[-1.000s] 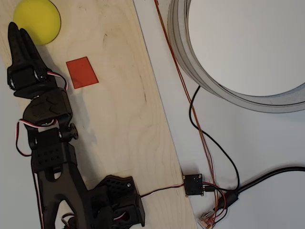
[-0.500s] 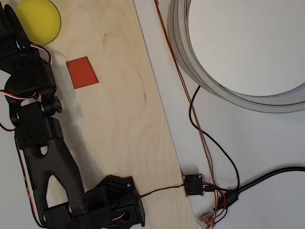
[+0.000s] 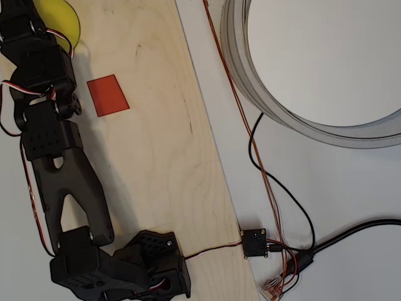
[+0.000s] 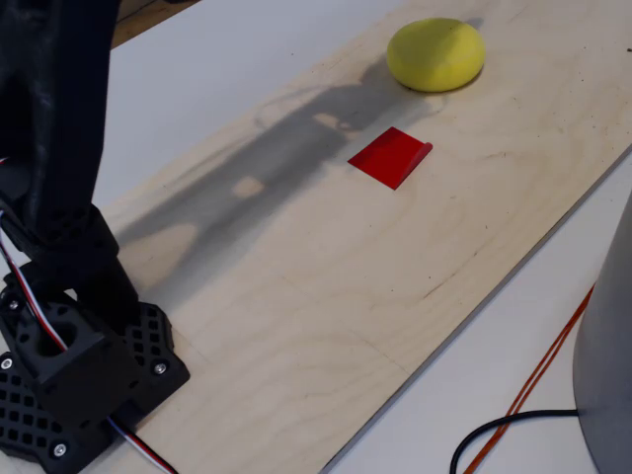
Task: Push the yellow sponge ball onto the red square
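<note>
The yellow sponge ball (image 3: 64, 24) lies at the top left corner of the wooden board, and its left part is covered by the black arm in the overhead view. In the fixed view the ball (image 4: 435, 54) rests whole at the far end of the board. The red square (image 3: 108, 95) lies flat just below and to the right of the ball, a short gap away; in the fixed view the red square (image 4: 390, 156) sits nearer than the ball. My gripper (image 3: 17, 14) reaches over the ball's left side, and its fingertips run off the top edge of the picture.
The pale wooden board (image 3: 156, 157) runs diagonally on a white table. A big grey ring (image 3: 250, 75) lies to the right. Orange and black cables (image 3: 263, 175) lead to a small black connector box (image 3: 255, 242). The arm's base (image 4: 69, 375) stands at the board's near end.
The arm swung left and then up toward the top corner, so the gripper now overlaps the ball's left side. The ball and red square stay about where they were.
</note>
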Tool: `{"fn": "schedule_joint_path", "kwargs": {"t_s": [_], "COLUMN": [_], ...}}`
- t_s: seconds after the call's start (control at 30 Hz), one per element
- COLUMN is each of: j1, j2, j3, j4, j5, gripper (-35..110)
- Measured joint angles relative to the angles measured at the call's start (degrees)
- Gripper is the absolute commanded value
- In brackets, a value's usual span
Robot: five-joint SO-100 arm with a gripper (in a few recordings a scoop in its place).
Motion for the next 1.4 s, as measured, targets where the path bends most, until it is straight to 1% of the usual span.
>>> {"fn": "schedule_joint_path", "kwargs": {"t_s": [0.1,0.27,0.57,0.73,0.8,0.93,1.0,1.17,1.4], "j1": [0.9,0.4,0.5,0.4,0.4,0.5,0.5,0.6,1.7], "j2": [-3.8,-10.0,-12.0,-14.9,-17.6,-31.5,-37.4,-39.5,-39.6], "j3": [-5.7,-18.0,-22.6,-30.1,-37.0,-66.1,-72.3,-75.8,-76.0], "j4": [2.7,11.6,20.8,29.4,34.5,48.9,53.3,56.2,60.2], "j5": [0.4,2.7,10.5,16.3,19.1,21.9,22.9,24.2,23.9], "gripper": [22,24,26,26,25,26,25,26,25]}}
